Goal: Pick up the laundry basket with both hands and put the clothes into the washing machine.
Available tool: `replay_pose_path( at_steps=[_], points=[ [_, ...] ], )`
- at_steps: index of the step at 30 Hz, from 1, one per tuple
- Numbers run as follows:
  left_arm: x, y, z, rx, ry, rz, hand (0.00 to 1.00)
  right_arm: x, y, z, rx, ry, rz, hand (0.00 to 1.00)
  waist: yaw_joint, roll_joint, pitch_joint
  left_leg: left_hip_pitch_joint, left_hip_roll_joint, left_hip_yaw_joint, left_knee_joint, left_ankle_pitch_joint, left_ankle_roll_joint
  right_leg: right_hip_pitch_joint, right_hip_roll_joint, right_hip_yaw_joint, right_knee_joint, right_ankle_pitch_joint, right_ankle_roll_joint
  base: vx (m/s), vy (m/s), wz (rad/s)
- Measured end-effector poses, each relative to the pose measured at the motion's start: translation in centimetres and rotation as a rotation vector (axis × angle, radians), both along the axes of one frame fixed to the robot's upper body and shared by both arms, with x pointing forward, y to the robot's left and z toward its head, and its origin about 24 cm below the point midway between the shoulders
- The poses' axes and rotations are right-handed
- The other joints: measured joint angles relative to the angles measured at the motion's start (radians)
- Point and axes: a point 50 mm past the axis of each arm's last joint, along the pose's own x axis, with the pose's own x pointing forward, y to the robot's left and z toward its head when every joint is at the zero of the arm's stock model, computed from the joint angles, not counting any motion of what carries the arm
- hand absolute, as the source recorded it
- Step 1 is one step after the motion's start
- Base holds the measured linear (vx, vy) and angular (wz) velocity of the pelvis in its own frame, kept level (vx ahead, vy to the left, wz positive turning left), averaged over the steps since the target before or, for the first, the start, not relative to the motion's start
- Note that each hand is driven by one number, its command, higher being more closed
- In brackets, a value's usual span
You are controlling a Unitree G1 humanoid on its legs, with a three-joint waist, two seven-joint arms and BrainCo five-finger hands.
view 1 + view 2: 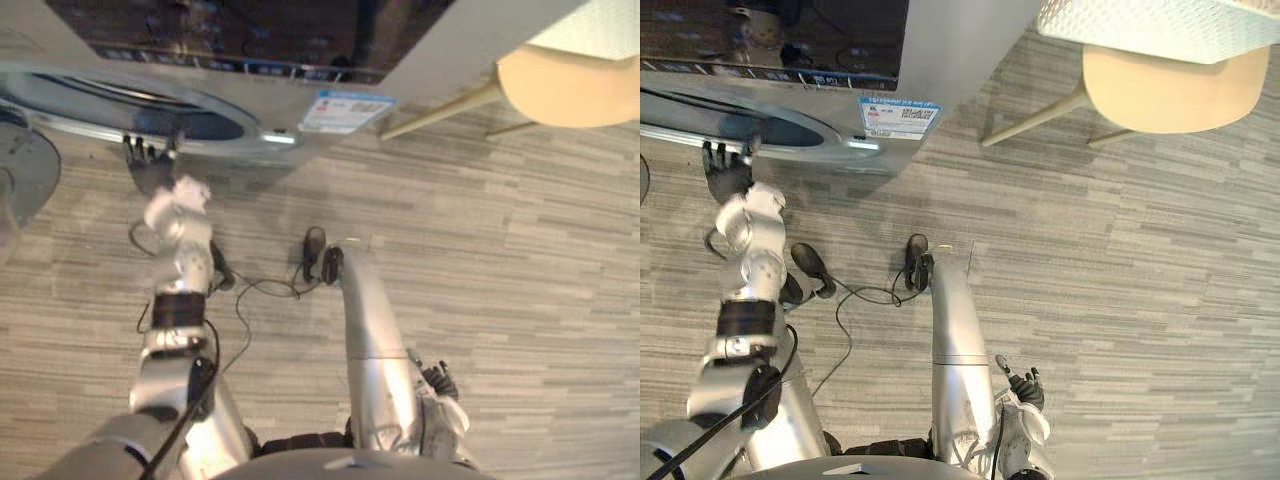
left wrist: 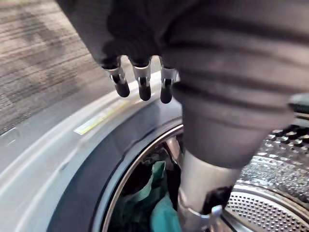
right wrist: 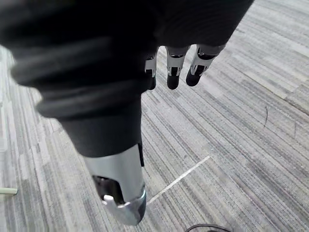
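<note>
The washing machine (image 1: pixel 250 60) stands ahead with its round drum opening (image 1: pixel 120 105) uncovered. Teal and green clothes (image 2: pixel 161 208) lie inside the drum. My left hand (image 1: pixel 150 170) is stretched out to the rim of the opening, its fingers (image 2: pixel 140 82) straight and holding nothing. My right hand (image 1: pixel 1025 392) hangs low at my right side over the floor, fingers (image 3: pixel 174 72) relaxed and empty. A white perforated laundry basket (image 1: pixel 1150 25) rests on a beige chair (image 1: pixel 1170 90) at the far right, well away from both hands.
The machine's open door (image 1: pixel 15 190) sticks out at the far left beside my left arm. The chair's pale legs (image 1: pixel 1035 118) reach the striped grey carpet (image 1: pixel 1120 260) just right of the machine.
</note>
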Motion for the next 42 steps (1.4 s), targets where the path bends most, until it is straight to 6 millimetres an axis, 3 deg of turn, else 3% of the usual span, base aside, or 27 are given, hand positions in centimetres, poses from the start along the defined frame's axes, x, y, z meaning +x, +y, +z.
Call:
replay_pose_path(
  at_steps=[7,11,13,19,24,28,34,36,37,38,39,42],
  points=[
    [-3.5,-2.1,-6.2,0.08,0.172,-0.027,0.0,-0.5,0.0,-0.5,-0.009,0.043,-0.005,0.0,0.033,0.006,-0.013,0.19,-0.01,-0.002,-0.068,0.003,-0.018,0.2,0.001,-0.021,-0.063,-0.015,-0.008,0.0,-0.05,0.09],
    [-6.5,-3.3,-11.2,0.113,0.317,-0.138,0.0,-1.6,-0.3,-1.4,-0.023,0.129,0.002,0.0,0.053,0.021,-0.058,0.372,-0.043,0.004,-0.194,0.03,-0.033,0.395,-0.004,-0.046,-0.177,-0.01,-0.003,0.07,-0.045,0.21],
    [-7.6,-3.5,-12.5,0.144,0.361,-0.176,0.0,-2.0,-0.4,-1.7,-0.024,0.147,0.006,0.0,0.06,0.023,-0.062,0.464,-0.062,0.014,-0.258,0.041,-0.039,0.484,-0.007,-0.051,-0.234,0.004,0.012,0.1,-0.021,0.21],
    [-13.5,-3.5,-20.2,0.156,0.652,-0.33,0.0,-5.4,-0.5,-3.3,-0.023,0.283,0.02,0.0,0.072,0.069,-0.224,0.799,-0.123,0.103,-0.63,0.155,-0.049,0.794,-0.002,-0.073,-0.565,0.093,0.046,0.18,0.012,0.1],
    [-18.9,-3.4,-27.0,0.12,1.02,-0.458,0.0,-7.1,-0.7,-4.1,-0.004,0.362,0.035,0.0,0.069,0.113,-0.385,1.051,-0.201,0.172,-1.017,0.312,-0.053,0.987,0.008,-0.076,-0.843,0.189,0.067,0.22,0.025,-0.03],
    [-21.1,-3.4,-29.3,0.111,1.181,-0.529,0.0,-7.1,-0.8,-4.8,0.028,0.41,0.039,0.0,0.064,0.133,-0.421,1.121,-0.218,0.166,-1.105,0.351,-0.058,1.075,0.021,-0.088,-0.956,0.231,0.067,0.14,0.036,0.04],
    [-21.7,-3.4,-29.7,0.219,1.231,-0.619,0.0,-5.8,-1.0,-4.7,0.015,0.402,0.091,0.0,0.071,0.138,-0.414,1.107,-0.238,0.101,-1.053,0.352,-0.057,1.136,0.011,-0.14,-0.99,0.242,0.073,0.05,0.021,0.3],
    [-21.6,-3.5,-29.6,0.248,1.228,-0.645,0.0,-4.4,-1.2,-4.3,-0.01,0.379,0.127,0.0,0.062,0.158,-0.401,1.078,-0.233,0.067,-1.045,0.362,-0.057,1.132,0.004,-0.185,-0.984,0.247,0.063,-0.06,0.0,0.41],
    [-21.5,-3.5,-29.6,0.252,1.226,-0.651,0.0,-4.0,-0.9,-4.3,-0.002,0.365,0.135,0.0,0.06,0.159,-0.393,1.07,-0.23,0.07,-1.006,0.332,-0.049,1.13,-0.003,-0.197,-0.984,0.249,0.057,-0.08,0.029,0.32],
    [-20.9,-3.5,-29.4,0.257,1.207,-0.651,0.0,-3.4,-0.8,-4.2,0.006,0.355,0.143,0.0,0.065,0.148,-0.373,1.045,-0.207,0.099,-0.82,0.217,-0.037,1.134,-0.018,-0.212,-0.966,0.25,0.054,-0.1,0.045,0.19],
    [-21.1,-3.5,-29.5,0.252,1.211,-0.659,0.0,-3.5,-0.8,-4.2,0.005,0.354,0.142,0.0,0.067,0.149,-0.373,1.057,-0.204,0.114,-0.709,0.157,-0.041,1.148,-0.027,-0.213,-0.965,0.251,0.056,-0.12,0.085,0.26],
    [-22.1,-3.6,-30.0,0.252,1.246,-0.692,0.0,-4.4,-1.1,-4.4,0.005,0.372,0.138,0.0,0.039,0.156,-0.377,1.171,-0.19,0.115,-0.673,0.041,-0.051,1.182,-0.047,-0.25,-0.985,0.264,0.072,-0.13,0.195,0.43]
  ],
)
